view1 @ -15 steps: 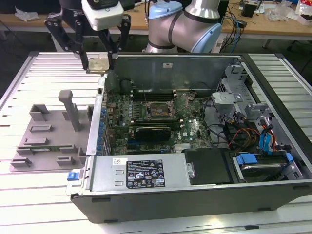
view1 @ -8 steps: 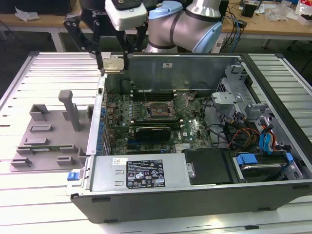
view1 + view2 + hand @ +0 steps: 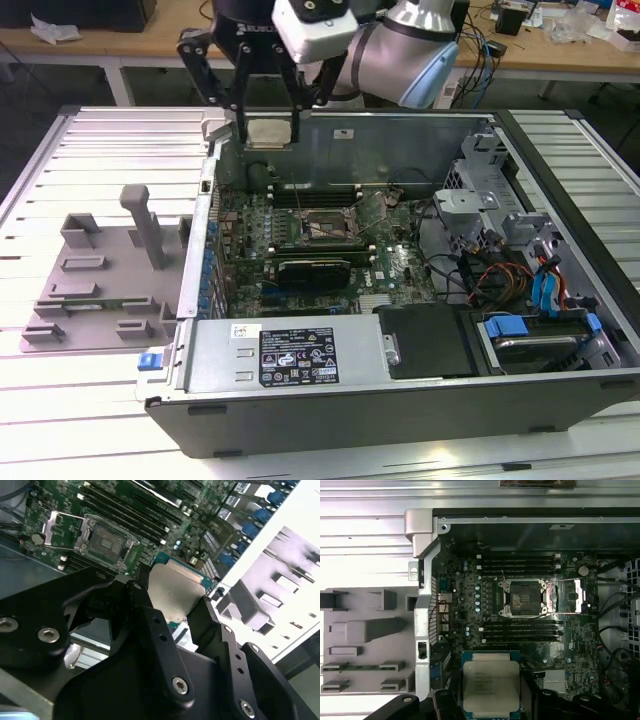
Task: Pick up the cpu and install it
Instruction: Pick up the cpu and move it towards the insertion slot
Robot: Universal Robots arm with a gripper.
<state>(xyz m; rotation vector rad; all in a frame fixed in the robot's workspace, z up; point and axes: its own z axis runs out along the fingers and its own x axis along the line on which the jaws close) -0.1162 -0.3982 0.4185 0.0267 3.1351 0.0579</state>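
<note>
Gripper [image 3: 172, 604] grasps the cpu [image 3: 174, 587] by its edges, above the case [image 3: 400, 385], well apart from the open socket [image 3: 522, 598].

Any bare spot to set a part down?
Bare ribbed metal tabletop between the grey plastic tray and the table's far edge; a narrower strip at the exterior view's right of the open dark computer case. Inside is crowded: green motherboard, cables. The black gripper holds the silver square cpu above it.

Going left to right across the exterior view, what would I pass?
Grey plastic tray → cpu held in the gripper → empty socket → black panel → blue-handled drive caddy.
</note>
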